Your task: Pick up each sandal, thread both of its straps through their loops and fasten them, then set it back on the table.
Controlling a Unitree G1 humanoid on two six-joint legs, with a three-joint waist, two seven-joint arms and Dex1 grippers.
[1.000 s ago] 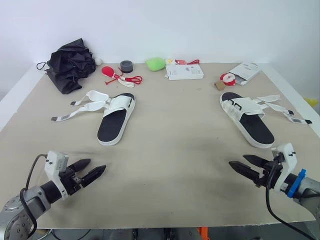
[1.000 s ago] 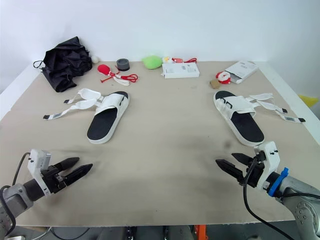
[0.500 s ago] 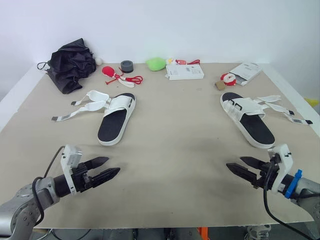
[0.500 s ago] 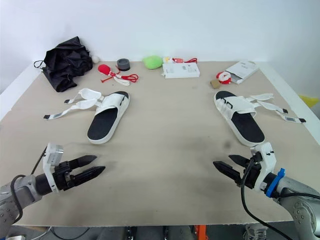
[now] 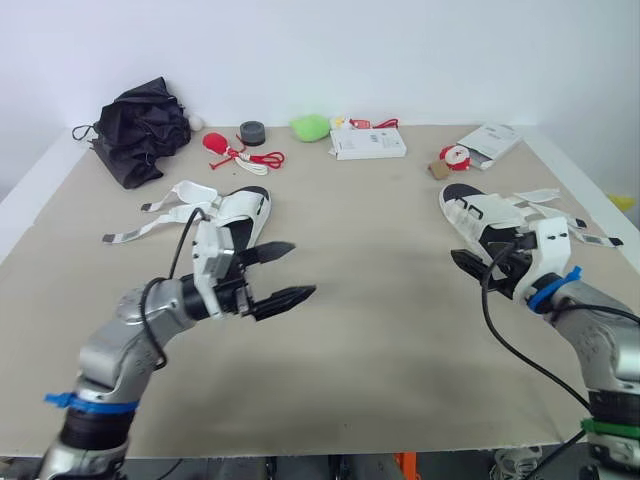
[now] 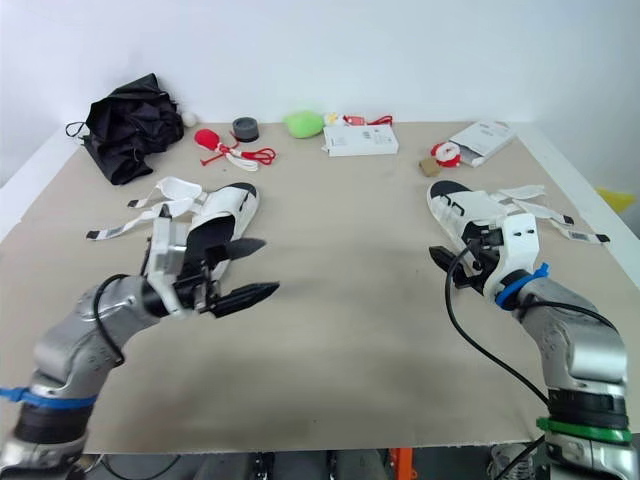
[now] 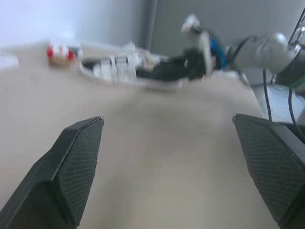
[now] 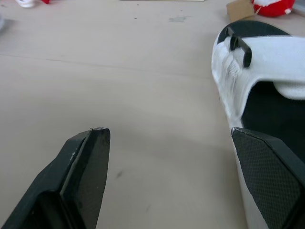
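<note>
Right sandal (image 5: 478,212) lies flat, right of centre in the head view. Sole is down, and both straps (image 5: 560,215) are unthreaded and splayed toward the right edge of the table (image 5: 380,340). Its black loops (image 8: 240,45) sit empty on the white band. Left sandal (image 5: 245,207) is left of centre, in the same state, with its straps fanned toward the left edge. Nothing is fastened yet.

Right gripper (image 8: 166,132) has its fingers spread wide and holds nothing. It is low at the near inner edge of the right sandal. One finger overlaps the footbed rim in the wrist view, the other is over bare table. Cannot tell if it touches.

Left gripper (image 5: 300,268) is also spread and empty. It hovers above the table just lower right of the left sandal and is aimed across toward the right side.

Risks, as I judge them:
- The right fingers could close on the sole rim alone. The hold would be thin, so the sandal could pivot or drop on the lift.
- A finger could nudge the rim first, and the sandal would skate on the smooth tabletop.
- The loose straps trail near the right edge and could drag or snag as the sandal rises.
- The left gripper is well apart from the right sandal. Threading needs both, so a late arrival leaves the strap unsupported.
</note>
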